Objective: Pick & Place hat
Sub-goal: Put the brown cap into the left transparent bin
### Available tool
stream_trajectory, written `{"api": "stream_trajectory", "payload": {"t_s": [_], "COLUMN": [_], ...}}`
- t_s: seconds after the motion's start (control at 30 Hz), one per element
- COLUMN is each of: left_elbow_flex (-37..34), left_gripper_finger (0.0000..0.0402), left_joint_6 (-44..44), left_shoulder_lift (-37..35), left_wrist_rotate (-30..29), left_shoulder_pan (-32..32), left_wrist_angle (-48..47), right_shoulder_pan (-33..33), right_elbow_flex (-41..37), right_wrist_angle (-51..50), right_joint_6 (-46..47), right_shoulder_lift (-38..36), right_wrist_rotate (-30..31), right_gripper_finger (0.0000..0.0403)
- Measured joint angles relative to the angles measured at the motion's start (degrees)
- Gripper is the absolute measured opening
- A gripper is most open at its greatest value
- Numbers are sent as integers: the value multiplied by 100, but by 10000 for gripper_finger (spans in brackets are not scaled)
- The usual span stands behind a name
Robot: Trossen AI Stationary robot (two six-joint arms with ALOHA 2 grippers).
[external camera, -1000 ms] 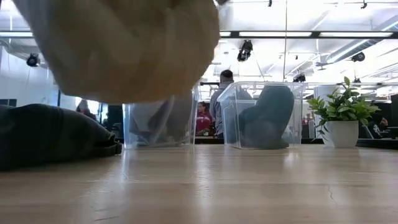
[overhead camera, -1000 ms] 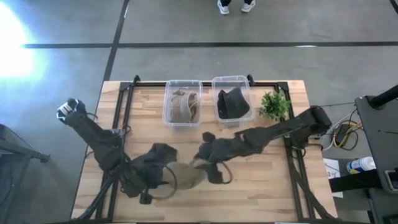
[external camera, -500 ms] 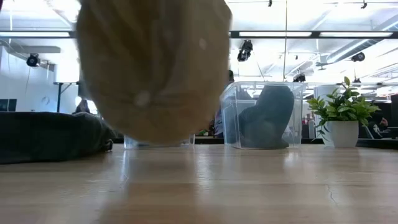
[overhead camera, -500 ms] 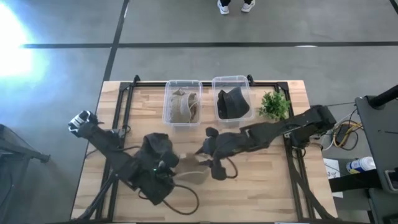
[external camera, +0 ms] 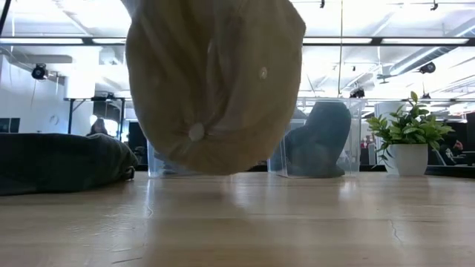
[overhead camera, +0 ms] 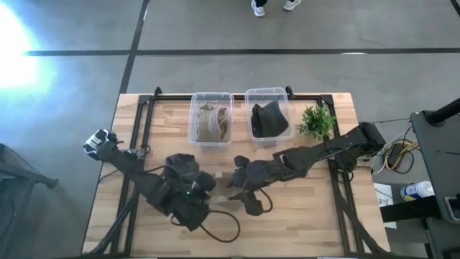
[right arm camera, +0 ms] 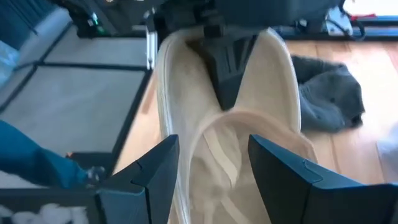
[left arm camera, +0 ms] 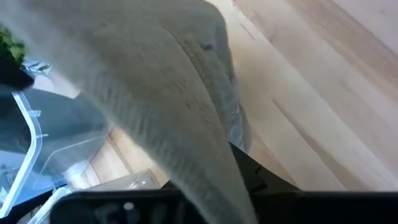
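Observation:
A tan hat (external camera: 215,81) hangs clear of the table between my two grippers, its crown button (external camera: 195,132) facing the near edge. In the high view only a sliver of the tan hat (overhead camera: 218,189) shows between the arms. My left gripper (overhead camera: 207,193) comes at it from the left and is shut on it. My right gripper (overhead camera: 233,183) comes from the right and is part open at its other side. A dark hat (overhead camera: 183,167) lies on the table to the left. My left gripper pinches the hat's rim (right arm camera: 217,31), with one dark finger (right arm camera: 222,74) inside the opening; the outer finger is hidden by the cloth. It comes steeply down from the table's left. The hat hangs below it, clear of the table. My right gripper is part open at the hat and holds nothing yet, opposite the rim held by the other gripper. It comes slanting down from the table's right.
At the far edge stand two clear bins, one with a tan hat (overhead camera: 210,121) and one with a dark hat (overhead camera: 269,119). A potted plant (overhead camera: 316,121) stands to their right. Bare wood (overhead camera: 302,216) lies along the near edge.
My left arm has swung from the near edge toward the table's middle and turned at the wrist, carrying the hat. The hat has stayed lifted and has turned about, so its crown button now faces the near edge. My right gripper has barely shifted.

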Motion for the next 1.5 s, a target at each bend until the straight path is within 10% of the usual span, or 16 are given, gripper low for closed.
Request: {"api": "stream_trajectory", "payload": {"t_s": [0.97,1.33,1.5], "left_elbow_flex": [64,142,140], "left_gripper_finger": [14,31,62], "left_joint_6": [138,-872,-2100], "left_shoulder_lift": [-13,-24,-48], "left_wrist_rotate": [-90,-85,-90], "left_shoulder_pan": [250,240,243], "left_wrist_angle": [633,592,465], "right_shoulder_pan": [129,97,87], "right_elbow_flex": [0,0,0], "right_wrist_angle": [237,221,196], "right_joint_6": [332,481,516], "right_shoulder_lift": [45,120,120], "right_wrist_rotate": [-24,-18,-2], "right_gripper_finger": [184,27,15]}}
